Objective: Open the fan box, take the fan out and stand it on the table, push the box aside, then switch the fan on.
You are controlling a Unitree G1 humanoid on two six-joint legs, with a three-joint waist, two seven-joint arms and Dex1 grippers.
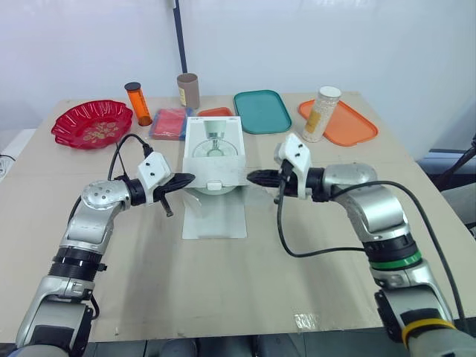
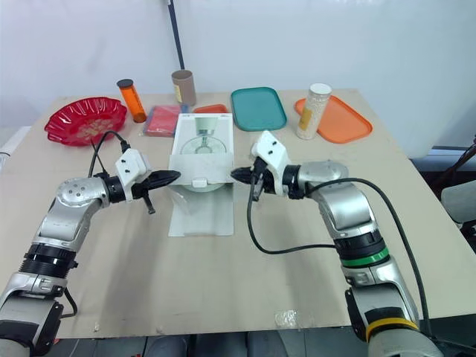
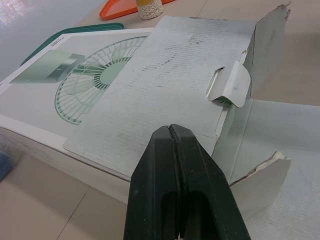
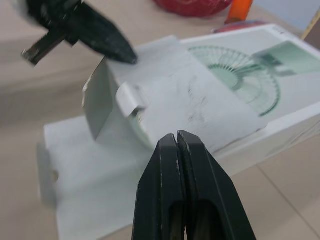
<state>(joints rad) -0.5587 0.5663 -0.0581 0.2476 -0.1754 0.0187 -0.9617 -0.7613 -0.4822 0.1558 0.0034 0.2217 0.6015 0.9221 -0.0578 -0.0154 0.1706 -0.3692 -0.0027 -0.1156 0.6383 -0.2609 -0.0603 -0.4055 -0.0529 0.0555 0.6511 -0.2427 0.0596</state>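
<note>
Upper left of the frame: a red dish (image 1: 91,123) on the desk (image 1: 223,297), then an orange bottle (image 1: 138,103) standing upright just to its right. Beside that, a pink packet (image 1: 171,123) lying flat, with a brown tube (image 1: 188,90) upright behind it.

Left of centre: the left fingers (image 1: 178,181), pressed tight together and holding nothing, pointing right toward the fan box (image 1: 214,145). Tip right at the box's left edge; touching or just short of it, cannot tell.

Dead centre: the fan box lying on the desk, printed fan picture facing up. Over its near part, a plain flap (image 3: 165,75) with a curled tuck tab (image 3: 230,85). In front of the box, toward the bottom of the frame, another panel (image 1: 214,216) spread flat on the desk.

Right of centre: the right fingers (image 1: 260,178), likewise shut with no gap and gripping nothing, pointing left, tip just beside the box's right edge.

Upper centre to upper right: a teal tray (image 1: 262,111) behind the box, then a white jar (image 1: 323,113) standing upright at the near left edge of an orange tray (image 1: 353,125).
</note>
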